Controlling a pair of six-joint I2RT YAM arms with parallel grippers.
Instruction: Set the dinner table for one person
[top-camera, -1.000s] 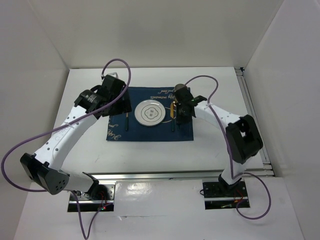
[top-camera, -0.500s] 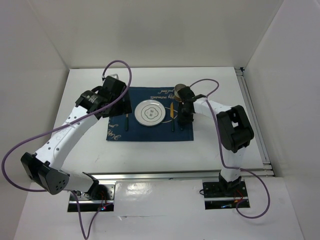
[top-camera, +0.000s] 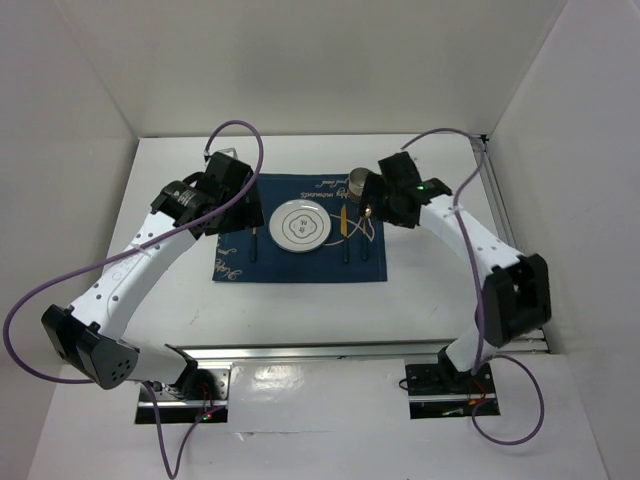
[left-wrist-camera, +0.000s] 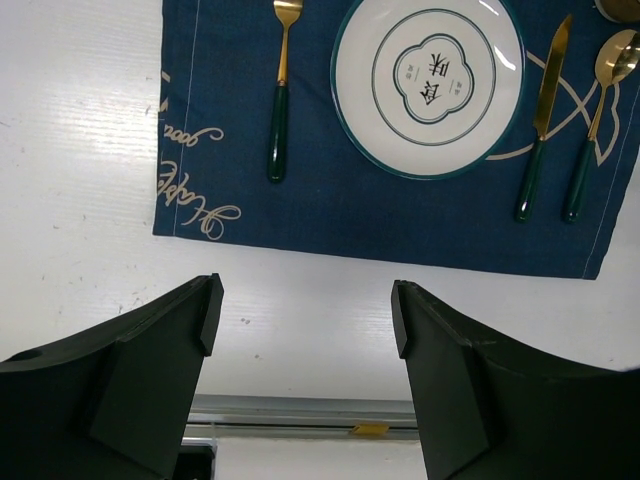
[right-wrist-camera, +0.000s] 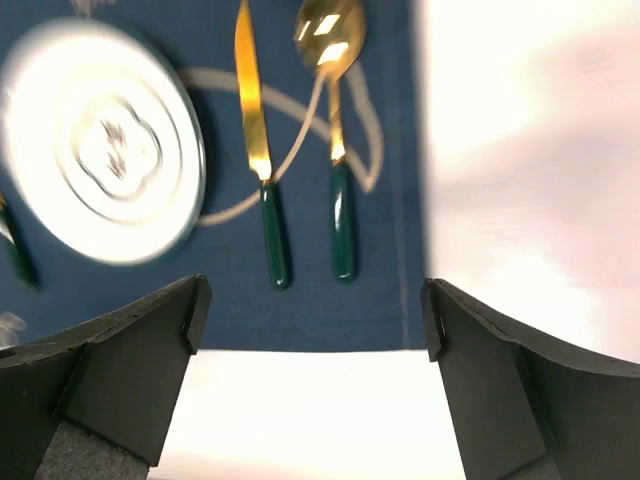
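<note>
a robot lab booth (plain white walls), with a metal rail.

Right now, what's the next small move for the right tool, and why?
Probably retract the right tool clear of the placemat: it is open and empty, and fork, plate, knife and spoon already lie on the placemat, cup at its far corner.

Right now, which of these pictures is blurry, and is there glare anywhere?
Right wrist view: blurred, the plate smeared, the dinner table washed out to a pale glow. Left wrist view: sharp, the plate's characters crisp. Top view: clear, evenly lit.
</note>
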